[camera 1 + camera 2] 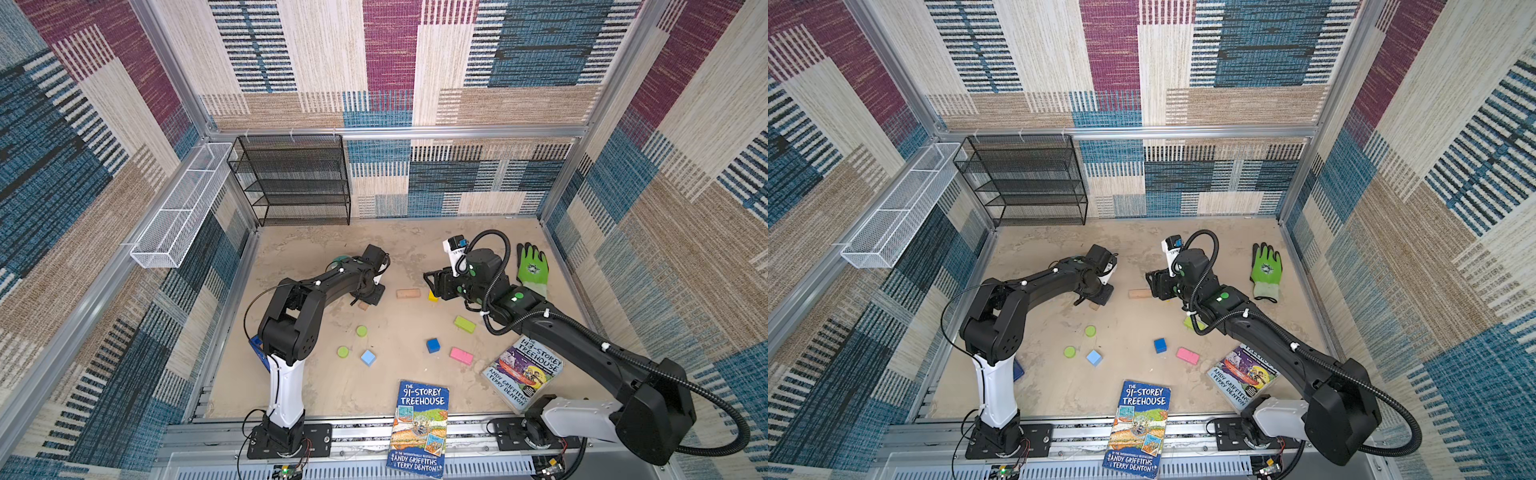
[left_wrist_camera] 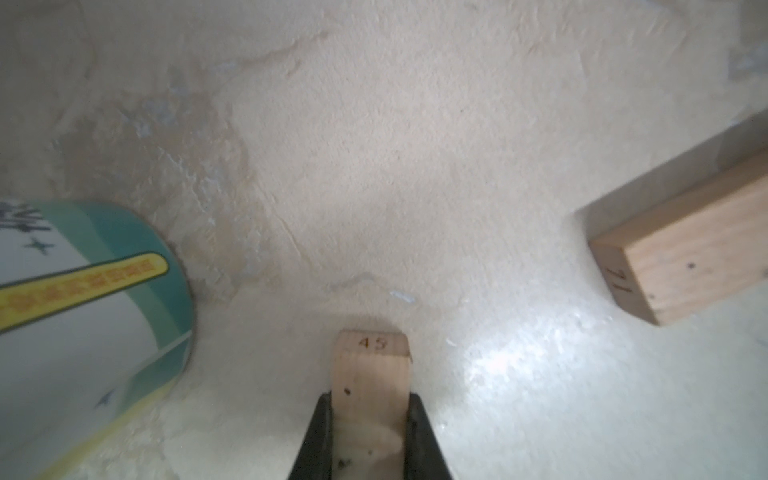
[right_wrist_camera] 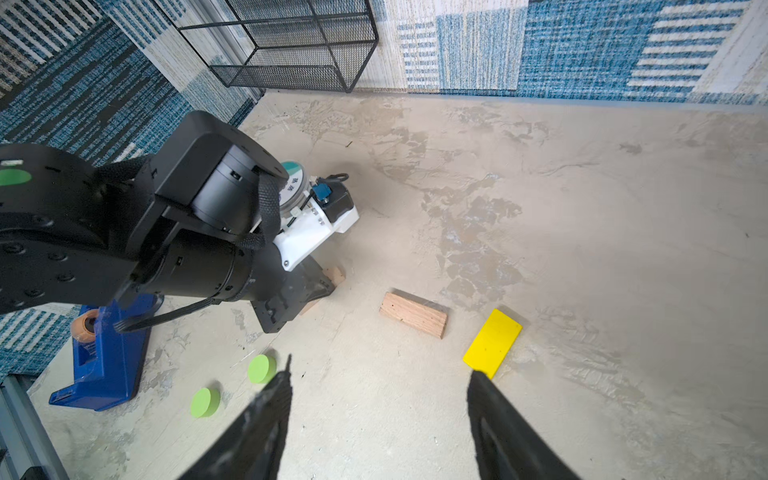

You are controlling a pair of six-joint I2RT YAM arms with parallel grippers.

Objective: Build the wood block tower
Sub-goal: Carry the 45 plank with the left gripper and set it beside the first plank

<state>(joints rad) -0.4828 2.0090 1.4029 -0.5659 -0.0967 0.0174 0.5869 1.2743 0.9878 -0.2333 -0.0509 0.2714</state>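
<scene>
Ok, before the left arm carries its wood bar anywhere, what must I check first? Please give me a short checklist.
1. The left gripper is shut on the plain tan wood bar: ok.
2. The held bar is lifted off the table: not ok; not lifted yet.
3. The round tin with yellow label stands apart from the held bar: ok.
4. The second tan wood bar lies free, nothing on it: ok.
5. The right gripper is open and empty, near the flat yellow oblong block: ok.
6. Tower begun: not ok; nothing is stacked yet.
</scene>
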